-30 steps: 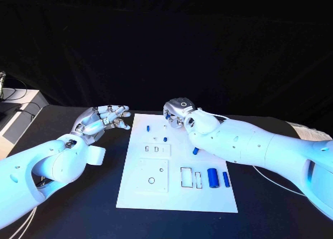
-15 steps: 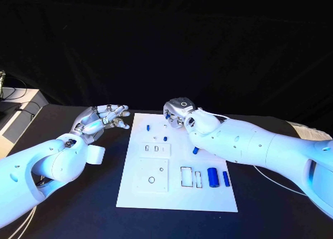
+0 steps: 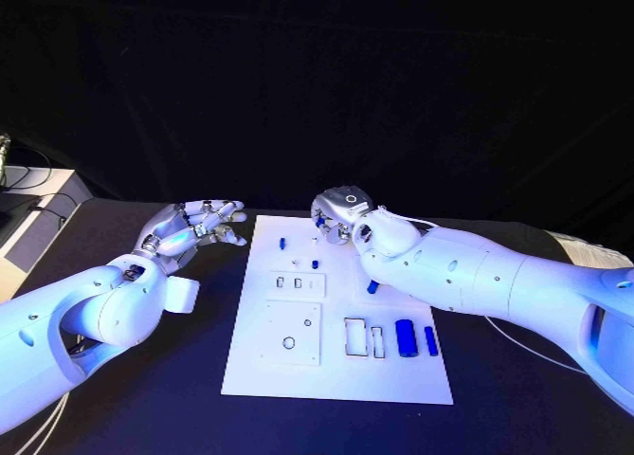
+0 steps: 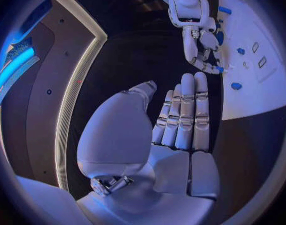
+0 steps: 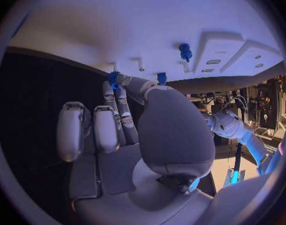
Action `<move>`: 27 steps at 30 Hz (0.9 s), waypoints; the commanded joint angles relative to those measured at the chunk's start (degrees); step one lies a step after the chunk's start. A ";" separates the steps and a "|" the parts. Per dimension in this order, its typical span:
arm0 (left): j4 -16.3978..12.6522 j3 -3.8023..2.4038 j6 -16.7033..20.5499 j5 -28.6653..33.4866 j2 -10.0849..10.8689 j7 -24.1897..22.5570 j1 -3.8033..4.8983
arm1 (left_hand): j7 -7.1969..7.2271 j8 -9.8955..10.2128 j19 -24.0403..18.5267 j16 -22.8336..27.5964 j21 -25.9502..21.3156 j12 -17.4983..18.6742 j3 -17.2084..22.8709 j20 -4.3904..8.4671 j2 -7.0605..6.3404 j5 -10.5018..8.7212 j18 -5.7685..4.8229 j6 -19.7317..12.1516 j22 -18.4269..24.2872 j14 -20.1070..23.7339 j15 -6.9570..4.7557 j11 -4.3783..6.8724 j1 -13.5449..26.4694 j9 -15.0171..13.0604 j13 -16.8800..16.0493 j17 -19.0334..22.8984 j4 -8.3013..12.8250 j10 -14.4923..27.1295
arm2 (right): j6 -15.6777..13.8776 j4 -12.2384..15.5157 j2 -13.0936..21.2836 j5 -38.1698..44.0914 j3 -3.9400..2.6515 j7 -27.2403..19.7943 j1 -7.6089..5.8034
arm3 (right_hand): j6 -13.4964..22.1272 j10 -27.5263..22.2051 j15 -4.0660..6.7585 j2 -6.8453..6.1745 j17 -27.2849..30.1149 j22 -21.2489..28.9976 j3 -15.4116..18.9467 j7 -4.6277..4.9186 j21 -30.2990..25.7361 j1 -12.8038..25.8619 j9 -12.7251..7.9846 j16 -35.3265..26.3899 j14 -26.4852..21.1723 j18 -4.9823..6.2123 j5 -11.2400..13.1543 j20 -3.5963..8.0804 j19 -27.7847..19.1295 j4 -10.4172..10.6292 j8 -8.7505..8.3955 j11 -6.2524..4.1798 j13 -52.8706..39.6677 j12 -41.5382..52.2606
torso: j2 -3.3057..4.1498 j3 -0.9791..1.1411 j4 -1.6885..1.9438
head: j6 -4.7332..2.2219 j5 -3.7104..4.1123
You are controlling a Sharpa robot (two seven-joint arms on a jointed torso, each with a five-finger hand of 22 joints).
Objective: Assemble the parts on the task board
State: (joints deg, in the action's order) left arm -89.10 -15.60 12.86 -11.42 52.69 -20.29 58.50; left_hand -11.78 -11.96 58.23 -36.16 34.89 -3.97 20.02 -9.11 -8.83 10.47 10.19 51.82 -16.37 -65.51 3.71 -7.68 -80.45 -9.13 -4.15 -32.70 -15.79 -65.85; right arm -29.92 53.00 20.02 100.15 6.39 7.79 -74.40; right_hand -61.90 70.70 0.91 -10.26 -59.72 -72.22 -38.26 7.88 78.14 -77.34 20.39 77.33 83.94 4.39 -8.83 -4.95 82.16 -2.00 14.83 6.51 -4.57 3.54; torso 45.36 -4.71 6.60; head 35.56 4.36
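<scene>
The white task board (image 3: 337, 374) lies in the middle of the black table. My right hand (image 3: 341, 216) is down at the board's far edge, and its fingertips pinch a small blue part (image 5: 113, 78). My left hand (image 3: 201, 226) hangs above the table just left of the board's far corner; its fingers (image 4: 183, 112) are stretched out side by side and hold nothing. Small blue pegs (image 3: 282, 244) (image 3: 316, 264) sit on the far half of the board. Near the board's right side a thick blue cylinder (image 3: 406, 337) lies beside a thinner one (image 3: 431, 340).
Two raised white blocks with slots and holes (image 3: 297, 284) (image 3: 289, 334) stand on the board's left half, and outlined slots (image 3: 355, 337) sit next to the cylinders. A pale cabinet (image 3: 29, 204) stands off the table's left. A cable (image 3: 515, 343) runs under the right arm.
</scene>
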 commanded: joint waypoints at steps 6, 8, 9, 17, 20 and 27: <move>-0.02 -0.06 -0.81 -0.15 -0.05 -0.37 0.05 | -0.04 0.34 -0.36 -0.24 0.34 0.27 0.40 0.01 -0.37 -0.30 0.09 0.29 -0.12 0.42 -0.05 -0.13 -0.37 -0.09 0.02 -0.11 -0.08 0.06 | 1.67 0.10 0.17 0.95 0.22 0.68 0.43 | 0.01 2.49 -0.04 0.08 -0.08 -0.10 0.04 -0.04 0.17 0.08 0.05 0.24 0.88 -0.68 -0.39 -0.02 -0.10 -0.18 0.13 -2.74 -2.01 0.22 | 0.04 -0.07 0.01 | 0.10 -0.06; -0.02 -0.06 -0.80 -0.15 -0.03 -0.36 0.05 | -0.04 0.34 -0.36 -0.24 0.34 0.27 0.40 0.01 -0.37 -0.30 0.09 0.29 -0.12 0.42 -0.05 -0.13 -0.37 -0.09 0.02 -0.11 -0.08 0.06 | 1.66 0.08 0.20 0.96 0.21 0.73 0.43 | 0.01 2.49 -0.04 0.08 -0.08 -0.10 0.04 -0.04 0.17 0.08 0.05 0.24 0.88 -0.68 -0.39 -0.02 -0.10 -0.18 0.13 -2.74 -2.01 0.22 | 0.04 -0.08 0.03 | 0.13 -0.04; -0.01 -0.06 -0.80 -0.15 -0.02 -0.36 0.05 | -0.04 0.34 -0.36 -0.24 0.34 0.27 0.40 0.01 -0.37 -0.30 0.09 0.29 -0.12 0.42 -0.05 -0.13 -0.37 -0.09 0.02 -0.11 -0.08 0.06 | 1.64 0.09 0.24 0.98 0.21 0.78 0.43 | 0.01 2.49 -0.04 0.08 -0.08 -0.10 0.04 -0.04 0.17 0.08 0.05 0.24 0.88 -0.68 -0.39 -0.02 -0.10 -0.18 0.13 -2.74 -2.01 0.22 | 0.05 -0.08 0.03 | 0.15 -0.04; 0.11 -0.06 -0.80 -0.15 0.01 -0.40 0.04 | -0.04 0.34 -0.36 -0.24 0.34 0.27 0.40 0.01 -0.37 -0.30 0.09 0.29 -0.12 0.42 -0.05 -0.13 -0.37 -0.09 0.02 -0.11 -0.08 0.06 | 0.93 1.06 0.73 1.42 0.21 1.23 0.43 | -0.04 2.56 -0.02 -0.02 -0.13 -0.36 0.11 -0.06 0.34 0.14 0.16 0.30 0.89 -0.73 -0.40 -0.02 -0.01 -0.23 0.19 -2.76 -2.04 0.24 | 0.08 -0.08 -0.03 | 0.06 -0.12; 0.15 -0.06 -0.80 -0.15 0.01 -0.42 0.04 | -0.04 0.34 -0.36 -0.24 0.34 0.27 0.40 0.01 -0.37 -0.30 0.09 0.29 -0.12 0.42 -0.05 -0.13 -0.37 -0.09 0.02 -0.11 -0.08 0.06 | 0.40 1.46 0.89 1.59 0.21 1.35 0.43 | -0.05 2.57 -0.02 -0.02 -0.20 -0.34 0.11 -0.07 0.33 0.15 0.18 0.33 0.90 -0.72 -0.41 -0.02 -0.01 -0.23 0.20 -2.77 -2.05 0.24 | 0.08 -0.08 -0.01 | 0.05 -0.12; 0.23 -0.06 -0.83 -0.15 0.02 -0.42 0.04 | -0.03 0.35 -0.42 -0.30 0.42 0.29 0.44 0.00 -0.39 -0.30 0.09 0.28 -0.16 0.46 -0.05 -0.13 -0.38 -0.09 0.03 -0.16 -0.07 0.11 | -0.48 2.16 1.32 1.76 0.19 1.44 0.44 | -0.07 2.60 -0.01 -0.03 -0.20 -0.39 0.13 -0.08 0.36 0.17 0.21 0.34 0.90 -0.73 -0.41 -0.02 0.00 -0.23 0.22 -2.77 -2.06 0.25 | 0.08 -0.09 0.01 | 0.06 -0.11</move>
State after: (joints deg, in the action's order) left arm -88.80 -15.60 12.86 -11.44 52.75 -20.28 58.50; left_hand -11.78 -11.96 58.23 -36.16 35.11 -3.97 20.18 -9.11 -8.83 10.47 10.19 51.82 -16.48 -65.51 3.71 -7.68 -80.45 -9.18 -4.15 -32.81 -15.96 -65.85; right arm -30.32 54.99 21.24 100.92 6.51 8.82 -74.08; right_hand -61.88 70.69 0.91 -10.44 -59.87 -72.53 -38.18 7.86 78.14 -77.18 20.60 77.33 83.94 4.40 -9.05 -4.95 82.15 -2.06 14.83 6.50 -4.58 3.63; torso 45.43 -4.78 6.60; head 35.60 4.24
